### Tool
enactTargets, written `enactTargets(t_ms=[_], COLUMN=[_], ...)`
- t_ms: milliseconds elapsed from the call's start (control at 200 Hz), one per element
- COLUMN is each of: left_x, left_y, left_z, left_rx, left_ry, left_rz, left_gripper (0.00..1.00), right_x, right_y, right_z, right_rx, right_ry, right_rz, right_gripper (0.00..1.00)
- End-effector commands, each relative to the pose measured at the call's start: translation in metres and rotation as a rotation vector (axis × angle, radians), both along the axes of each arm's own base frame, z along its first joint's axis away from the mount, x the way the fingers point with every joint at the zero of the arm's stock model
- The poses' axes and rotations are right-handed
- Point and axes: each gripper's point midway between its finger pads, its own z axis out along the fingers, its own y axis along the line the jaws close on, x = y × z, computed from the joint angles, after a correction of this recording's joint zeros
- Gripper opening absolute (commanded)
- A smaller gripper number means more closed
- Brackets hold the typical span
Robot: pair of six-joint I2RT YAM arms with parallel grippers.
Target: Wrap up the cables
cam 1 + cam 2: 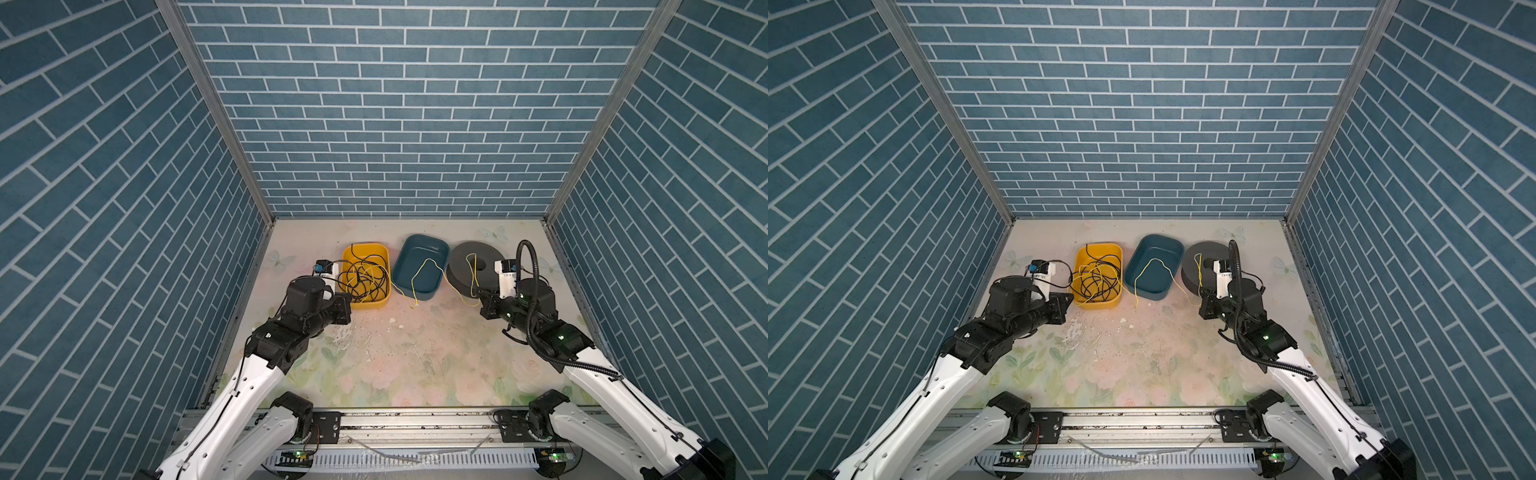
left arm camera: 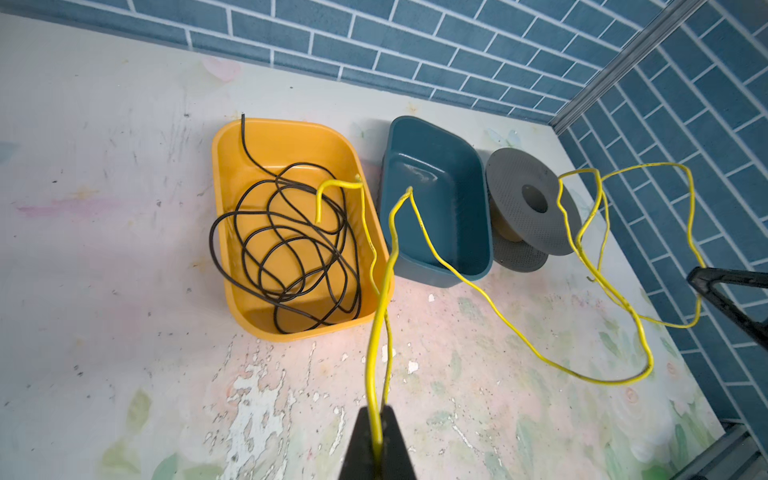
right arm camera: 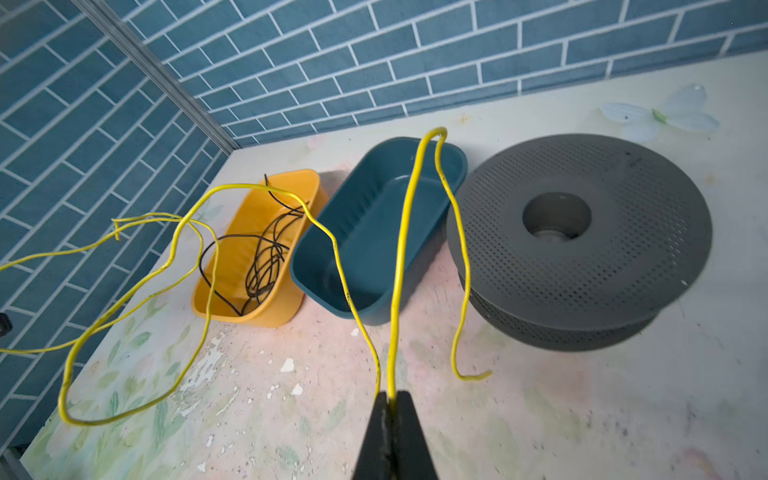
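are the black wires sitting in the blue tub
No, the black wires lie coiled in the yellow tub, and the blue tub beside it holds none of them.

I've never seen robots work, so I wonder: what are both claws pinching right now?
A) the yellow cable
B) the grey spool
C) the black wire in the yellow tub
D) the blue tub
A: each wrist view shows the yellow cable clamped between shut jaws, by the left gripper and by the right gripper.
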Motion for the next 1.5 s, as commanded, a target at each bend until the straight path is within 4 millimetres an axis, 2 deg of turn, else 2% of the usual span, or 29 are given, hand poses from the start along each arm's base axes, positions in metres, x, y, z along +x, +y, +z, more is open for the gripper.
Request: enactTargets(t_ms=[0, 270, 515, 675, 830, 935, 1100, 1180, 1350, 1415, 1495], left_x=[-0.005, -0.012, -0.019, -0.022, -0.022, -0.02, -0.018, -0.019, -0.019, -0.016, -0.013], left_y=[0.021, 0.04, 0.054, 0.068, 0.07, 0.057, 0.027, 0.015, -0.005, -0.012, -0.02], left_z=[-0.006, -0.008, -0.011, -0.008, -0.005, -0.006, -0.005, -0.005, -0.007, -0.006, -0.002], left_rx=[0.068, 0.094, 0.134, 0.147, 0.137, 0.094, -0.005, 0.004, 0.057, 0.049, 0.025], left_ry=[0.04, 0.089, 0.129, 0.132, 0.127, 0.135, 0.137, 0.128, 0.128, 0.127, 0.114], left_rz=[0.049, 0.076, 0.092, 0.126, 0.127, 0.071, -0.066, -0.115, -0.179, -0.19, -0.201], left_gripper=[0.0, 0.0, 0.0, 0.0, 0.0, 0.0, 0.0, 0.0, 0.0, 0.0, 0.0], right_x=[-0.001, -0.004, -0.008, -0.011, -0.011, -0.008, -0.004, -0.003, -0.004, -0.004, -0.003], right_y=[-0.028, -0.097, -0.146, -0.168, -0.184, -0.179, -0.16, -0.15, -0.133, -0.127, -0.111], right_z=[0.0, -0.012, -0.025, -0.028, -0.031, -0.033, -0.033, -0.03, -0.014, -0.006, 0.011], right_rx=[-0.006, -0.097, -0.15, -0.124, -0.113, -0.07, -0.016, 0.009, 0.053, 0.073, 0.128], right_ry=[0.057, 0.142, 0.207, 0.237, 0.269, 0.276, 0.274, 0.27, 0.233, 0.208, 0.139], right_rz=[-0.117, -0.41, -0.582, -0.638, -0.681, -0.654, -0.548, -0.495, -0.403, -0.369, -0.285], right_gripper=[0.0, 0.0, 0.0, 0.0, 0.0, 0.0, 0.01, 0.14, 0.56, 0.63, 0.72])
